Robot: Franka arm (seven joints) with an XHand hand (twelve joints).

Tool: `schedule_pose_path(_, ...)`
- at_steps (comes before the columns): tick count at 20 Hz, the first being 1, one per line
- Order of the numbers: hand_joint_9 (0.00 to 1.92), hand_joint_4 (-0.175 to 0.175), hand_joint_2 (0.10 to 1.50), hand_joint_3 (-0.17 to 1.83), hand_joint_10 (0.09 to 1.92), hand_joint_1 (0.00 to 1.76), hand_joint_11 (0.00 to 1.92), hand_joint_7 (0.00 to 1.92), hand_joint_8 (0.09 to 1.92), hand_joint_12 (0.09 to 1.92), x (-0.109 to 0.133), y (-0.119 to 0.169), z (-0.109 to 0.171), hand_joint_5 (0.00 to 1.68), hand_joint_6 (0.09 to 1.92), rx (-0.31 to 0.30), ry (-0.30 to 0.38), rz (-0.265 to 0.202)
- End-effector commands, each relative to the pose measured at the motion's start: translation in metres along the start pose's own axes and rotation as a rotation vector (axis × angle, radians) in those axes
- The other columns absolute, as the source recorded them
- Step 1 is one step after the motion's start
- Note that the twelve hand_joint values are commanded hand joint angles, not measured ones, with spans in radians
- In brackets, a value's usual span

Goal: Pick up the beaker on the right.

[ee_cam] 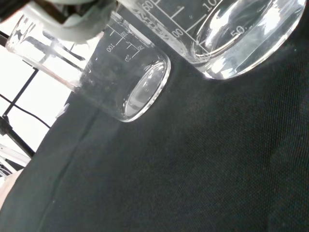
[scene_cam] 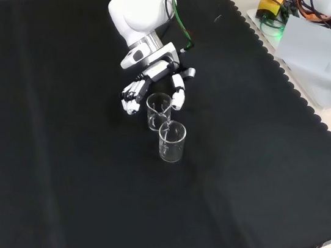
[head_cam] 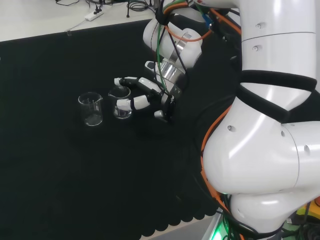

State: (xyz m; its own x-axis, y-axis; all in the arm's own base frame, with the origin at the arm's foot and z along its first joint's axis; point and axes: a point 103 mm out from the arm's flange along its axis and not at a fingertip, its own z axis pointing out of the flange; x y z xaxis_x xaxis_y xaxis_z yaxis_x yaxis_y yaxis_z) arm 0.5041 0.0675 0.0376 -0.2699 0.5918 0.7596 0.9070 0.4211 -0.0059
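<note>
Hand at right beaker, grasp forming.
Hand (head_cam: pixel 150 97) fingers partly curled either side of the right beaker (head_cam: pixel 120 103) in the head view, not visibly closed; left beaker (head_cam: pixel 91 109) stands just beside, limiting clearance.

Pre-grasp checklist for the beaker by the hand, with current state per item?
1. Target picked out: ok. Two beakers stand on the cloth; the hand is at the beaker on the right in the head view.
2. Fingers either side of the target: ok. In the front view fingers flank this beaker.
3. Fingers closed on the glass: cannot tell. They curl near it, contact is unclear.
4. Target upright on the black cloth: ok.
5. Other beaker clear of the fingers: ok, but it stands close beside the target.
6. Beakers empty: cannot tell, clear glass.
</note>
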Motion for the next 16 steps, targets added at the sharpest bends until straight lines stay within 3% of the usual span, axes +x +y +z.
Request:
schedule_pose_path(1, 0.33, -0.018, 0.56, 0.53, 0.58, 0.84, 0.0, 0.27, 0.55, 1.12, -0.0004, 0.0032, 0.0036, 0.43, 0.09, -0.008, 0.025, -0.014)
schedule_pose_path(16, 0.34, -0.016, 0.56, 0.55, 0.57, 0.89, 0.0, 0.3, 0.54, 1.15, 0.0016, 0.0053, 0.0013, 0.47, 0.09, -0.016, 0.019, -0.02)
